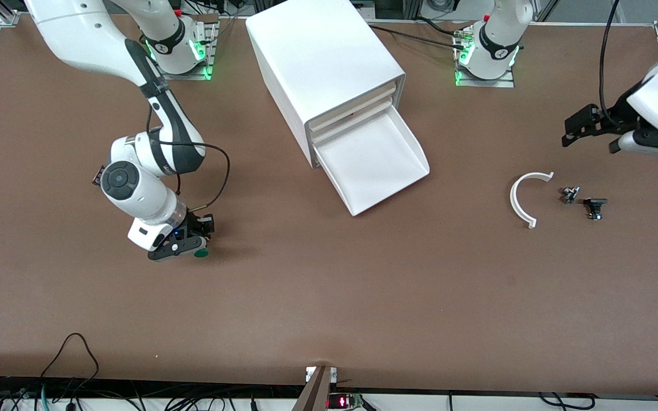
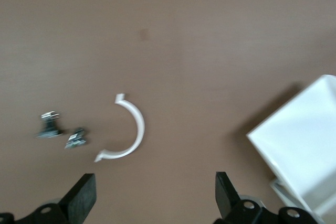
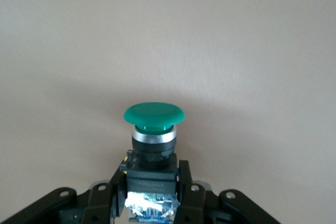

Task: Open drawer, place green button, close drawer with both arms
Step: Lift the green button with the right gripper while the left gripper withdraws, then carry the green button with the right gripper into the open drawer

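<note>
Button (image 3: 153, 129) — small, rigid, likely light; slick domed green cap, so best held by its squarish dark body. Right end effector (image 3: 152, 190) clamps that body, low over the desk (image 1: 329, 297). Left end effector (image 2: 152, 195) — spread wide, empty.

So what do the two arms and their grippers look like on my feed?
Both arms are glossy white with rounded joints, dark grey bands and loose black cables. The right gripper and left gripper are black, with matte two-finger jaws. Green lights glow at both bases.
</note>
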